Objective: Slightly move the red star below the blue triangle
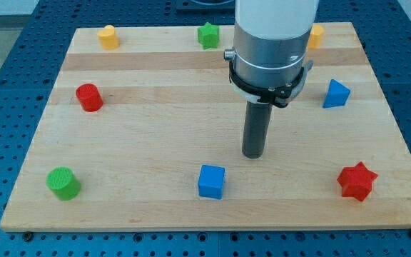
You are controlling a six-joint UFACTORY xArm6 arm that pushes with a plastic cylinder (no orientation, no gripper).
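One red star [356,181] sits to your tip's [252,155] lower right, blue triangle [336,93] upper right; it touches nothing.

Wooden board [155,93] holding red cylinder [89,97], green cylinder [63,183], blue cube [211,181], green star [207,35], two yellow blocks [108,36] [315,36]

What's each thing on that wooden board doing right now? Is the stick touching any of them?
My tip: mid-board, touching no block.
Red star: lying flat, view's bottom right, untouched.
Blue triangle: above the star, untouched.
Blue cube: flat, lower left of tip.
Red cylinder: upright.
Green cylinder: upright.
Green star: top edge.
Yellow block: top left.
Second yellow block: partly hidden by arm.
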